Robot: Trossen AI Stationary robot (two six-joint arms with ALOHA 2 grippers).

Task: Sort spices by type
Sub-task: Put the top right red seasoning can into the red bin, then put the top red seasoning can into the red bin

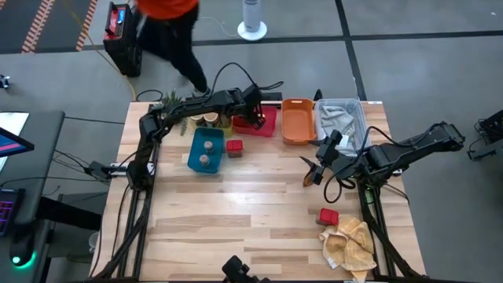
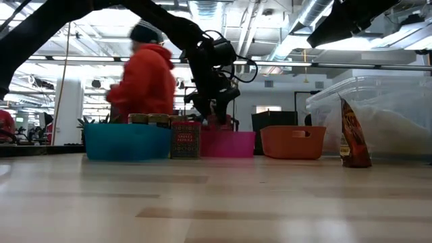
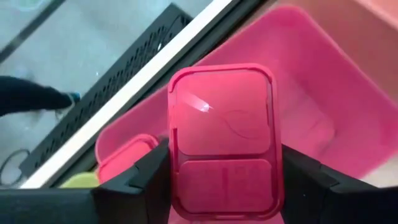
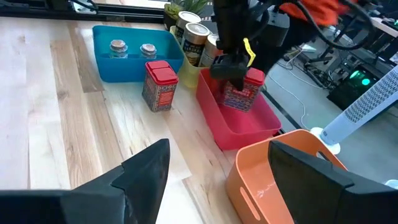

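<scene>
My left gripper (image 1: 256, 119) (image 3: 224, 169) is half open around a red cube-like box (image 4: 244, 91) inside the pink-red tray (image 1: 269, 126); a second red lid (image 3: 126, 157) shows in that tray. Another red box (image 1: 234, 147) stands on the table beside the teal tray (image 1: 196, 157), which holds two tiny round jars (image 4: 130, 48). Tan jars (image 4: 196, 36) stand in the yellow tray. A third red box (image 1: 328, 216) stands by the paper wad. My right gripper (image 1: 316, 169) (image 4: 217, 169) is open and holds nothing. The thin brown packet (image 2: 352, 135) stands upright on its bottom edge close to it. My left gripper has the red box between its two fingers, at the two opposite sides just under its lid (image 3: 181, 180). The fingers (image 4: 227, 70) come from above, pointing down. The box is upright with its lower part inside the pink-red tray; whether it rests on the tray's floor I cannot tell.
An orange tray (image 1: 297, 120) and a clear bin (image 1: 340, 122) with grey cloth sit at the far right. The yellowish paper wad (image 1: 350, 244) lies at the near right. A person in an orange top (image 2: 145, 77) moves behind the far edge. Bare wood fills the middle and near left.
</scene>
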